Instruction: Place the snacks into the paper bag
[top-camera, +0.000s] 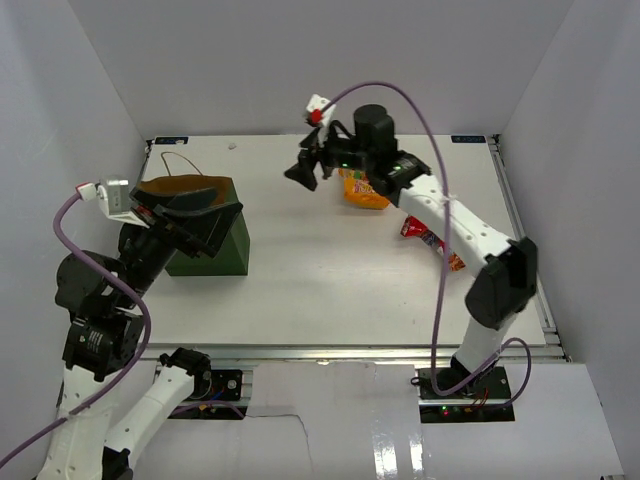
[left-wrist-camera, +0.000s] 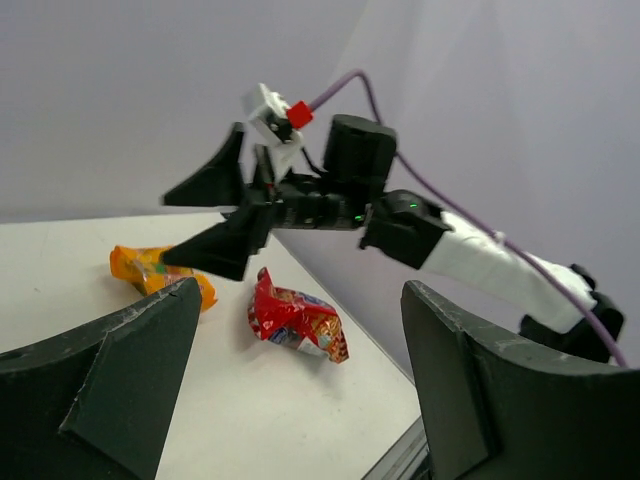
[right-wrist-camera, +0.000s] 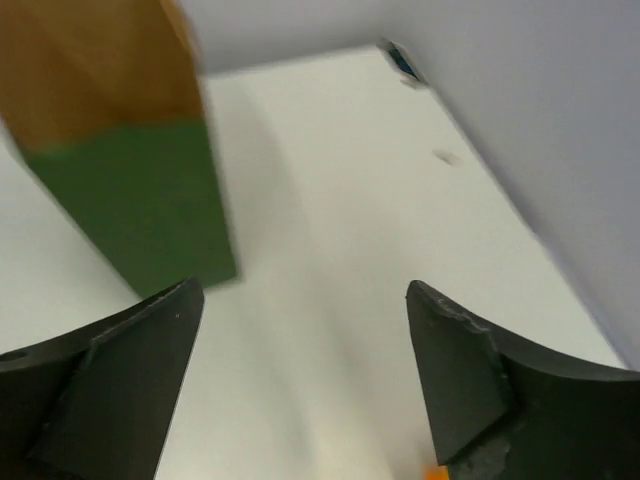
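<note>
The paper bag (top-camera: 222, 250), dark green outside and brown inside, stands at the table's left. My left gripper (top-camera: 197, 215) hovers open at its mouth, nothing between its fingers (left-wrist-camera: 110, 380). An orange-yellow pouch (top-camera: 364, 190) lies at the far middle, and a red crinkly chip bag (top-camera: 428, 236) lies to its right. Both show in the left wrist view: the pouch (left-wrist-camera: 150, 270) and the red bag (left-wrist-camera: 296, 320). My right gripper (top-camera: 304, 168) hangs open and empty above the table, just left of the pouch, facing the bag (right-wrist-camera: 130, 170). A sliver of orange (right-wrist-camera: 435, 472) shows under its right finger.
White walls close in the table on three sides. A metal rail (top-camera: 522, 220) runs along the right edge. The bag's thin loop handle (top-camera: 180, 160) lies behind it. A small blue label (right-wrist-camera: 402, 62) sits at the far corner.
</note>
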